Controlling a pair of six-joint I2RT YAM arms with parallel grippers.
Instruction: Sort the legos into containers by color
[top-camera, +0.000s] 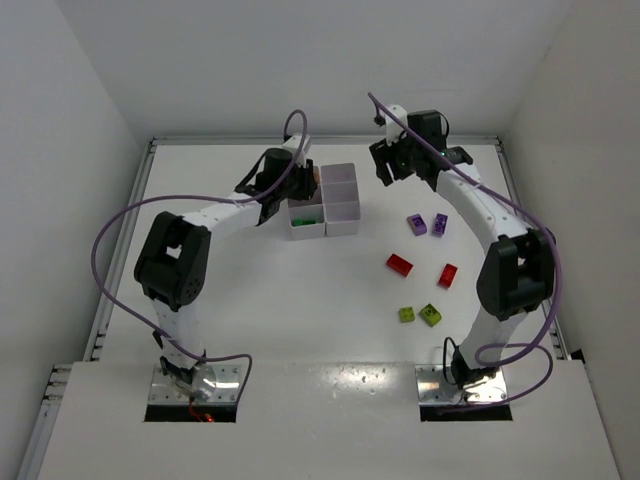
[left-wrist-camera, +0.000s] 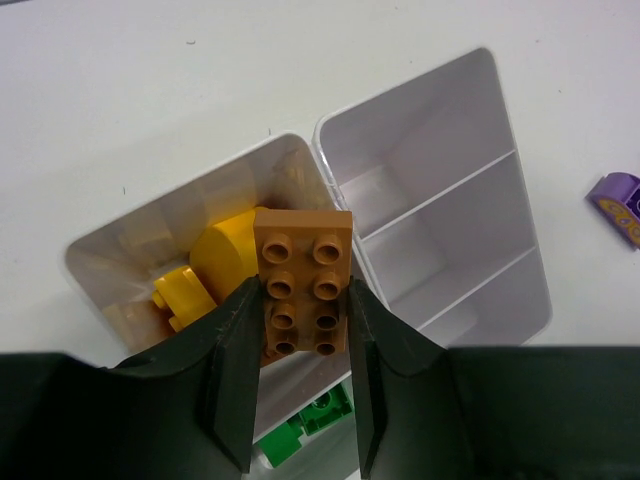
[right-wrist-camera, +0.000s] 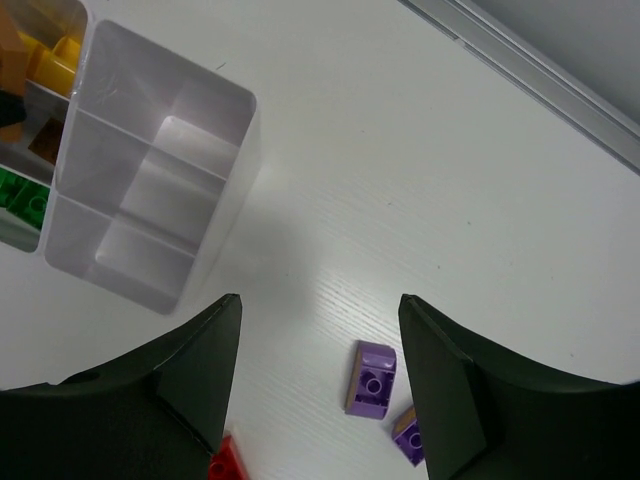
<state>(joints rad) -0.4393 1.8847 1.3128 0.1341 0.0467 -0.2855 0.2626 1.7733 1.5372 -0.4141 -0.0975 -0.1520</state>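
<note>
the tray (left-wrist-camera: 480, 62) lies at the far middle, left of the loose bricks (top-camera: 400, 264). the left gripper (left-wrist-camera: 303, 300) is tilted above its compartment of yellow pieces (left-wrist-camera: 222, 258), clamped on the long sides of an orange brick (left-wrist-camera: 303, 245), whose long axis runs along the fingers (left-wrist-camera: 235, 350). the right gripper (right-wrist-camera: 320, 310), jaws apart and empty, hovers near a purple brick (right-wrist-camera: 372, 378).

Glossy plastic tray (left-wrist-camera: 450, 110), apparently plastic brick (left-wrist-camera: 303, 270)

White table (top-camera: 300, 320) enclosed by plain white walls (top-camera: 300, 60).
</note>
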